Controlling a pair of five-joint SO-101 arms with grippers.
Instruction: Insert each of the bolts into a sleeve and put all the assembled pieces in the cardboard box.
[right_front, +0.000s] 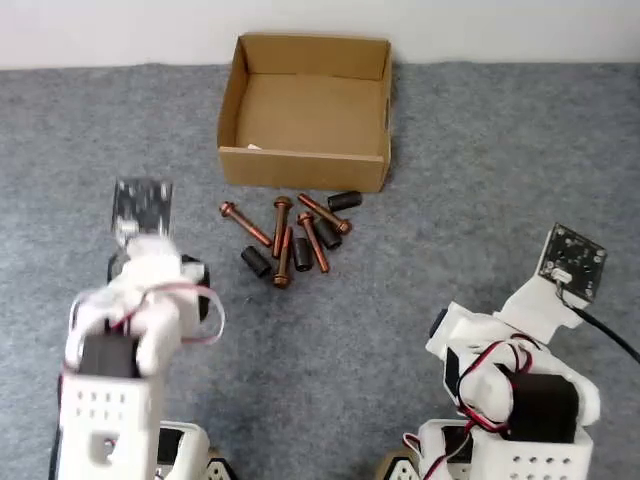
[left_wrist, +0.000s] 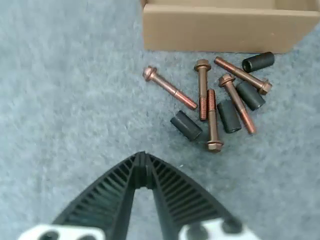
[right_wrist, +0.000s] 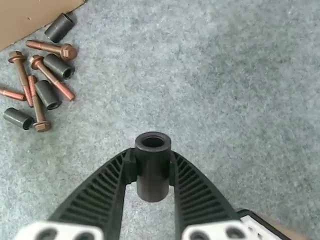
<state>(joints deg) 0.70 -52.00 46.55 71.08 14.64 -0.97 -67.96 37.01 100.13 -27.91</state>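
Several copper bolts (right_front: 283, 240) and several black sleeves (right_front: 302, 252) lie in a loose pile on the grey carpet, just in front of the cardboard box (right_front: 300, 168). The box holds no assembled pieces. My left gripper (left_wrist: 142, 161) is shut and holds nothing, hovering short of the bolts (left_wrist: 212, 120) and the nearest loose sleeve (left_wrist: 186, 125). My right gripper (right_wrist: 151, 156) is shut on a black sleeve (right_wrist: 152, 177), held upright with its bore facing the camera, well away from the pile (right_wrist: 40, 85).
Grey carpet covers the table around the pile. The box wall (left_wrist: 225, 30) stands right behind the pile. Both arm bases sit at the near edge, left (right_front: 110, 400) and right (right_front: 510, 400), with open carpet between them.
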